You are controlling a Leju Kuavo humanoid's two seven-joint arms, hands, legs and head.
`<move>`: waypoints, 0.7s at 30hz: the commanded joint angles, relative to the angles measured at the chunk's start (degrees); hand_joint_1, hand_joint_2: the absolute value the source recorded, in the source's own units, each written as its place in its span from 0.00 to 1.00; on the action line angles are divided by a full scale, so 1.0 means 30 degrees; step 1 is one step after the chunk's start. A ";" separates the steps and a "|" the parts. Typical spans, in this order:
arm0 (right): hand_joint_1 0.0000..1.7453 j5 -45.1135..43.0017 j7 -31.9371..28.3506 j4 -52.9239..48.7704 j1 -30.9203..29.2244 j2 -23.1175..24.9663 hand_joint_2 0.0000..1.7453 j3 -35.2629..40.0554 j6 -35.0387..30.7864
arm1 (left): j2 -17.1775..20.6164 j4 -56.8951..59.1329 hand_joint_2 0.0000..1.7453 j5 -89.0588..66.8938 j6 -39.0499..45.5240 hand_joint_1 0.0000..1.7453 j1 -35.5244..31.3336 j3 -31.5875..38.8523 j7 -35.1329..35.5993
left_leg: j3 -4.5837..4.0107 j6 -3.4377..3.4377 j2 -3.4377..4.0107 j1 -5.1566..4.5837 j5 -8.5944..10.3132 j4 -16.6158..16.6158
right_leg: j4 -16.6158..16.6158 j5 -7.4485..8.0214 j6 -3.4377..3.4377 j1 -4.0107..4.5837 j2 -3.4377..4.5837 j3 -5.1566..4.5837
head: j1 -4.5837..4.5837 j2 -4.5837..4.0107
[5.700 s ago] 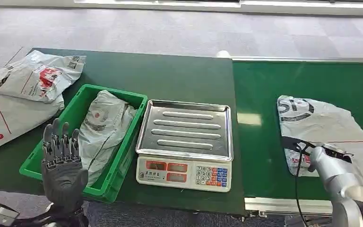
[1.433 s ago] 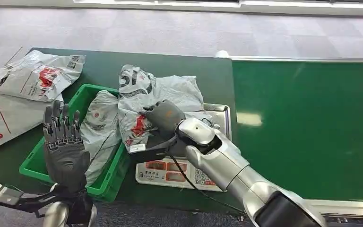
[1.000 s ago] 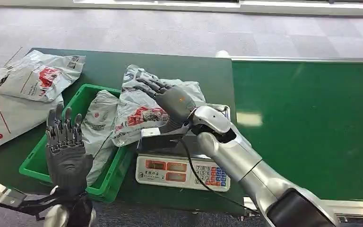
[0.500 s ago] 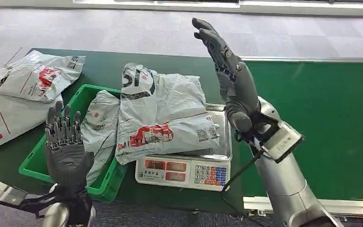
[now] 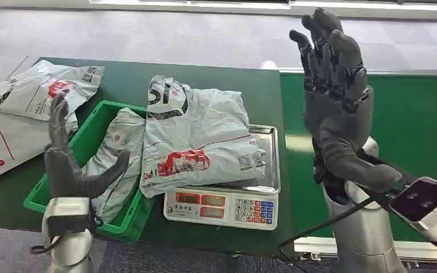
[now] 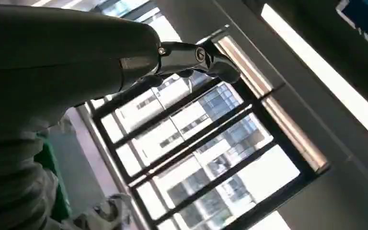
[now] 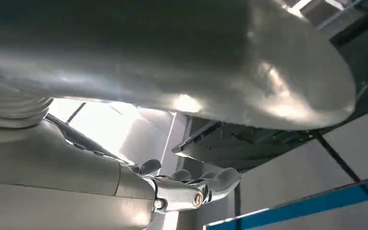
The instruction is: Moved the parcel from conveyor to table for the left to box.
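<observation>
My right hand point(image 5: 337, 108) is raised above the belt with its fingers point(image 5: 324, 45) straight, spread and empty. My left hand point(image 5: 68, 165) stands upright at the near edge of the green crate point(image 5: 99, 122), palm edge-on, thumb out toward the parcels, fingers apart and holding nothing.

The parcel point(image 5: 199, 139) lies draped over the steel pan of the scale point(image 5: 223, 196), its left edge hanging past the pan toward the crate and touching the bagged parcel point(image 5: 116, 156) already inside. It is a grey poly mailer, crumpled and creased, with a red print and QR labels, clearly soft goods inside. I judge it light, floppy and rather slick, so it will sag and fold when lifted. For my left hand I would pinch a bunched fold near the overhanging left edge, where the film has slack, not the flat printed face.

The pan is ribbed stainless, shiny and low-rimmed, so the bag should slide off it easily. The crate is rigid moulded plastic. The tabletop point(image 5: 216, 79) and conveyor belt point(image 5: 421, 131) are matte green. More mailers point(image 5: 31, 94) lie at the far left; whether they overlap the crate rim I cannot quite tell.
</observation>
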 commanded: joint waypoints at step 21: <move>0.00 0.1256 0.0036 0.1155 -0.1068 -0.0062 1.00 0.1633 -0.1587 | -0.0311 2.7126 1.00 -1.1489 -0.3516 0.00 -1.1794 -1.4815 -0.0113 | 0.0163 0.0021 0.0055 -0.0028 0.0076 -0.0074 | -0.0038 0.0095 0.0017 -0.0021 0.0068 0.0207 | 0.0007 0.0000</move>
